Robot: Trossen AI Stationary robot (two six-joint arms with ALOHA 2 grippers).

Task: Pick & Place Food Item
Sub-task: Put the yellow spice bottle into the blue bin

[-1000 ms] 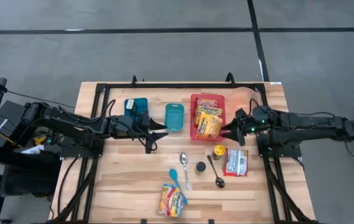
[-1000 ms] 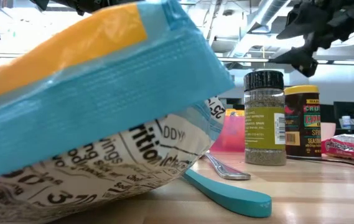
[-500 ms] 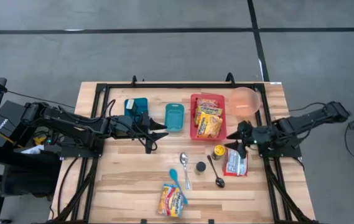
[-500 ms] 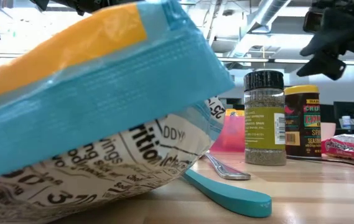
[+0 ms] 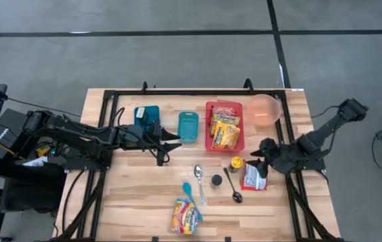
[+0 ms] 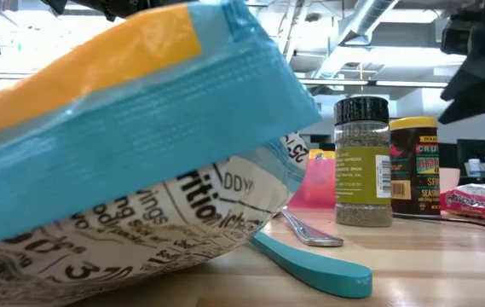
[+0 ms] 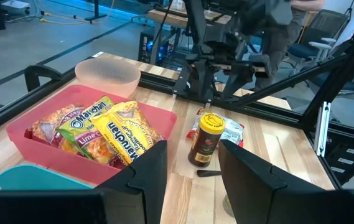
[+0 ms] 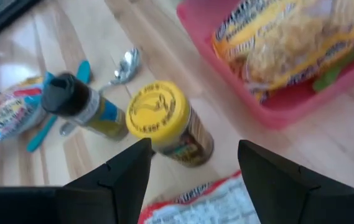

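The right gripper (image 5: 260,154) hovers with its jaws spread wide and empty, positioned above the red-and-white food packet (image 5: 254,175) and close to the yellow-lidded spice jar (image 5: 236,163). In the right wrist view, the jar (image 8: 167,122) appears directly ahead between the two dark fingers (image 8: 117,174), with a corner of the packet (image 8: 208,202) below it.

The packet is a flat plastic pouch, red with white panels and printed lettering; it lies on the wooden table (image 5: 137,195) just right of the jar. The low view shows its crinkled red edge (image 6: 479,202) resting flat on the boards.

The red bin (image 5: 210,138) stands behind the jar and holds yellow noodle packs (image 5: 225,128). The pink bowl (image 5: 265,109) sits beside the bin.

The left gripper (image 5: 167,143) waits near the teal container (image 5: 188,126), its jaws parted and empty.
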